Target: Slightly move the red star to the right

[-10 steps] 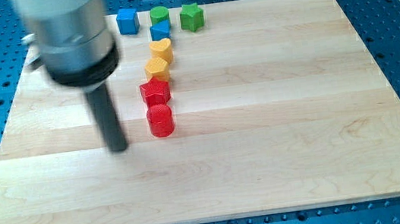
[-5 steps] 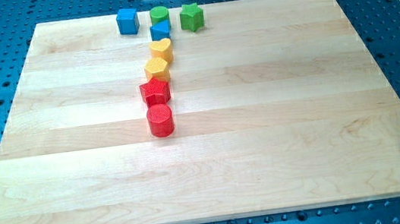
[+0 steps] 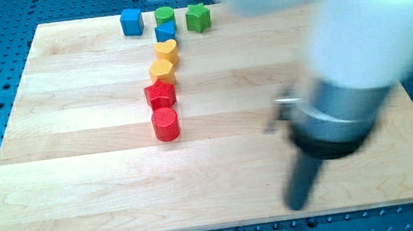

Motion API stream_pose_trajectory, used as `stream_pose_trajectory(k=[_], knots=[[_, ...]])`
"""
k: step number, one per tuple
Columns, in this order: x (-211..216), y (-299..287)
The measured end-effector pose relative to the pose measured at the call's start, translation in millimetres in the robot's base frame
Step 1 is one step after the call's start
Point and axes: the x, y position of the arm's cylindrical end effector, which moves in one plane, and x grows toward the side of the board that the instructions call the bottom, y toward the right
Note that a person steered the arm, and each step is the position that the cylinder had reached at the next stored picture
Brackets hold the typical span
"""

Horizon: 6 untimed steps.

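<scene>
A red star (image 3: 160, 94) sits left of centre on a wooden board (image 3: 82, 194), between a yellow block (image 3: 162, 70) above and a red cylinder (image 3: 166, 124) below. My tip (image 3: 297, 204), blurred, rests near the view's bottom right, well apart from every block; it grips nothing.

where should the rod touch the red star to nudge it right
There is nothing to grip with, so press my tip against the red star on its bare flank facing the view's left. The yellow block crowds it from above and the red cylinder from below, so come straight in from the left. My tip now sits far off, toward the view's lower right.
</scene>
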Motion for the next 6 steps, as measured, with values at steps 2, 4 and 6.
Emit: stream_pose_trajectory(k=[2,4,6], knots=[[-75,-217],[-172,-194],[-191,-164]])
